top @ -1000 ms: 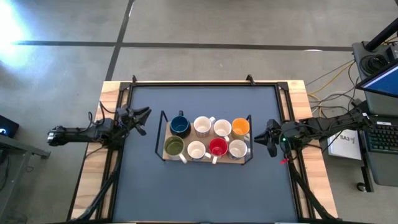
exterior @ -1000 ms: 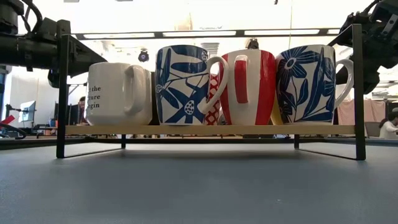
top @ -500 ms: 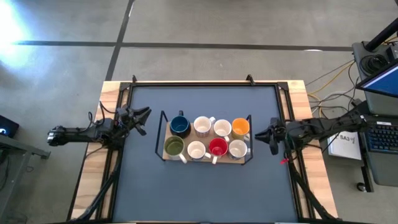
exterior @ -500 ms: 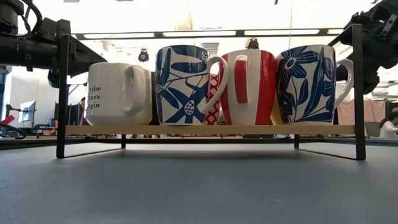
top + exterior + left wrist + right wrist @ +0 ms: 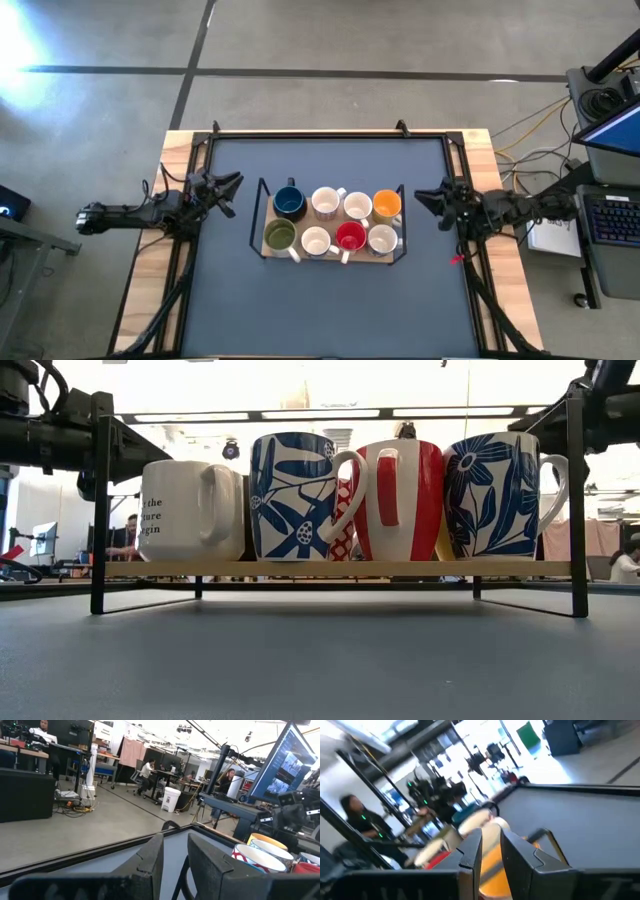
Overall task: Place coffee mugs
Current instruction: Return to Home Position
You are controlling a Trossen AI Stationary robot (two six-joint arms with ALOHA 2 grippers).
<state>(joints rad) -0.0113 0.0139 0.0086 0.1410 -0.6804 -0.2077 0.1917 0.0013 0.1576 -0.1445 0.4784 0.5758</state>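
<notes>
Eight mugs stand upright in two rows on a wooden board in a black wire rack (image 5: 262,215) at the table's middle. The far row holds the dark blue mug (image 5: 289,203), two white ones and the orange mug (image 5: 387,205). The near row holds the olive green mug (image 5: 279,236), a white one, the red mug (image 5: 350,237) and another white. My left gripper (image 5: 236,194) hovers left of the rack, its fingers (image 5: 152,860) a narrow gap apart. My right gripper (image 5: 425,200) hovers right of the rack beside the orange mug (image 5: 495,865), also narrowly open.
The low view shows the near row's outer walls: white with lettering (image 5: 190,510), blue leaf pattern (image 5: 295,495), red and white (image 5: 405,495), blue flower (image 5: 495,495). Dark table surface (image 5: 330,310) lies bare around the rack. A desk with screen stands beyond the right edge (image 5: 610,150).
My right gripper has risen and swung a little toward the table's far edge, away from the rack's right end, with its arm drawing back toward the right edge. The mugs and my left arm have kept still.
</notes>
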